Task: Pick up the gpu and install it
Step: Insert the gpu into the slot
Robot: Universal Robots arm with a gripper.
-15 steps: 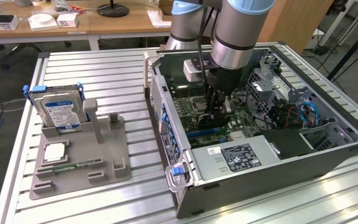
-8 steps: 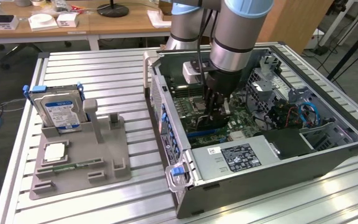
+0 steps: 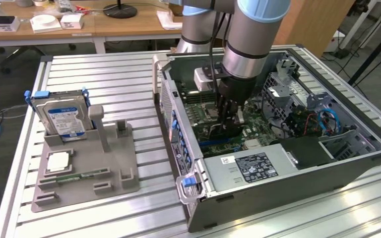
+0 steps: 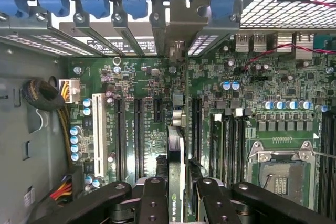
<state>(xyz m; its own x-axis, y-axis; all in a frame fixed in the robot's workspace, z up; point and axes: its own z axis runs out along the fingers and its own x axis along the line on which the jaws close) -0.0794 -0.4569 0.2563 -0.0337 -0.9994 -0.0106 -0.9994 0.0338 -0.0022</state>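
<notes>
Gripper [image 4: 177, 203] clenched on the gpu [image 4: 177, 182], card held edge-on between both fingers [image 4: 153, 203], its bracket toward the rear slot covers [image 4: 105, 3]. Arm reaches down into the open computer case [image 3: 296, 168]; card sits over the motherboard [image 4: 252, 93] slots. Hard drive [image 3: 61, 116] stands in the grey holder [image 3: 85, 173], at 9 o'clock from the case.

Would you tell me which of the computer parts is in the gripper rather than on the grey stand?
The gpu, held on edge by the gripper above the motherboard; the hard drive sits on the grey stand.
</notes>
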